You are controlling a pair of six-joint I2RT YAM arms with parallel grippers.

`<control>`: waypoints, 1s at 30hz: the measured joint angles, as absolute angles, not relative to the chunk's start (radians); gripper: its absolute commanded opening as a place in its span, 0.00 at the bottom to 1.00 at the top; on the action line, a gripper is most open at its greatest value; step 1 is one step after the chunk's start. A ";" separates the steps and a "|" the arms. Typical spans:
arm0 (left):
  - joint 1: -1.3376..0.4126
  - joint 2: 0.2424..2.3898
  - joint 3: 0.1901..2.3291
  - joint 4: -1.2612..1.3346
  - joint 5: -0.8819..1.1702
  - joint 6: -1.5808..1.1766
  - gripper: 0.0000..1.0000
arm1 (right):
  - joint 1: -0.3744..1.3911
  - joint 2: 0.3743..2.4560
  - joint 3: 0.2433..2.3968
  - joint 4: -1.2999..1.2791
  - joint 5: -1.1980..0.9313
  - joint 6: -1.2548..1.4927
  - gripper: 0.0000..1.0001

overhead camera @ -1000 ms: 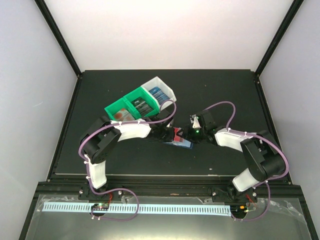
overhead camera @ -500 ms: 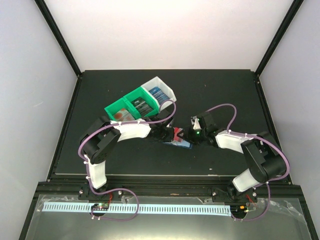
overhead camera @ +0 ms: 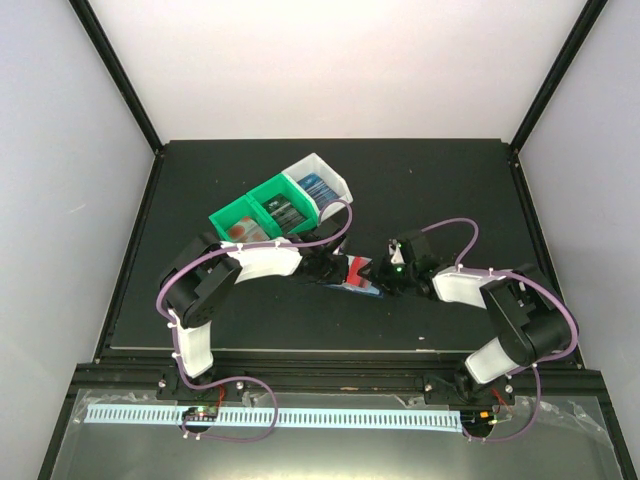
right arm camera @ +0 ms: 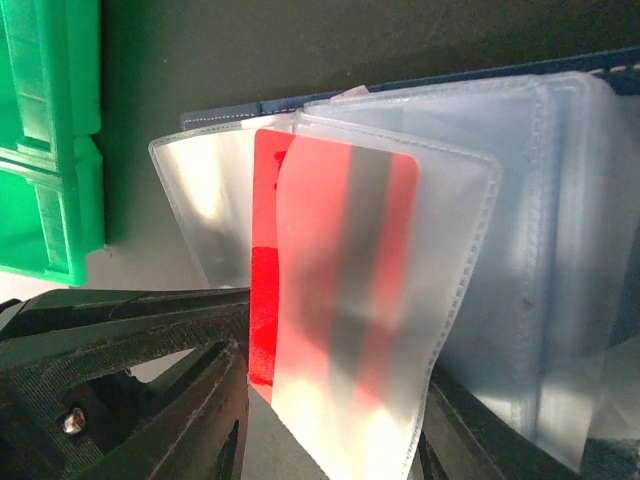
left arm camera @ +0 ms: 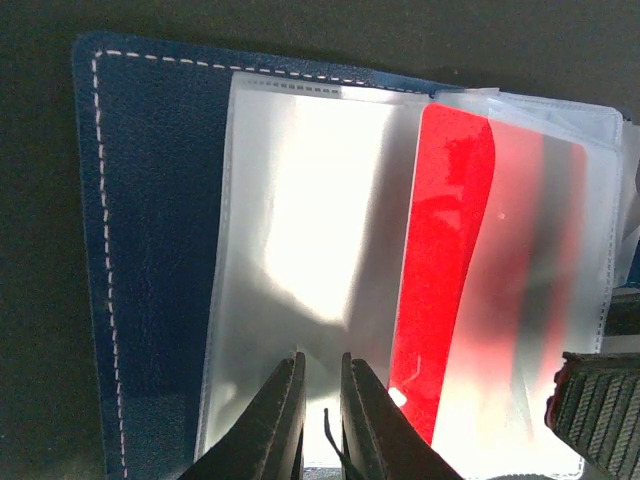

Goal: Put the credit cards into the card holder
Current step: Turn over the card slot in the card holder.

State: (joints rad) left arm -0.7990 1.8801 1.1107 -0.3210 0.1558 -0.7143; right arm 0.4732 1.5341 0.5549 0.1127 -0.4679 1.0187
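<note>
The black table (overhead camera: pixel 200 180) carries a green-and-white bin (overhead camera: pixel 298 200) toward the back and the open card holder (left arm camera: pixel 150 250) nearer the front.

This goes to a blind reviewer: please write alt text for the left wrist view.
The fingers of the left gripper pinch the near edge of a clear sleeve in the open dark blue card holder, which lies on a black table. A red card sits partly inside the next sleeve to the right.
</note>
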 measured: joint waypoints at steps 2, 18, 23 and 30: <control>-0.799 1.880 1.111 -0.321 0.156 -0.714 0.13 | 0.471 1.534 0.546 0.131 -0.469 1.031 0.42; -0.799 1.887 1.127 -0.339 0.164 -0.674 0.13 | 0.463 1.473 0.504 0.248 -0.477 0.999 0.39; -0.799 1.901 1.149 -0.361 0.174 -0.639 0.13 | 0.463 1.473 0.540 0.239 -0.501 0.943 0.39; -0.799 1.930 1.190 -0.377 0.188 -0.627 0.12 | 0.463 1.492 0.581 0.226 -0.548 0.898 0.39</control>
State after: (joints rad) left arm -0.7990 1.9305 1.1896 -0.3775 0.1883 -0.6270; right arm 0.4629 1.4921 0.5808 0.2256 -0.5480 0.8982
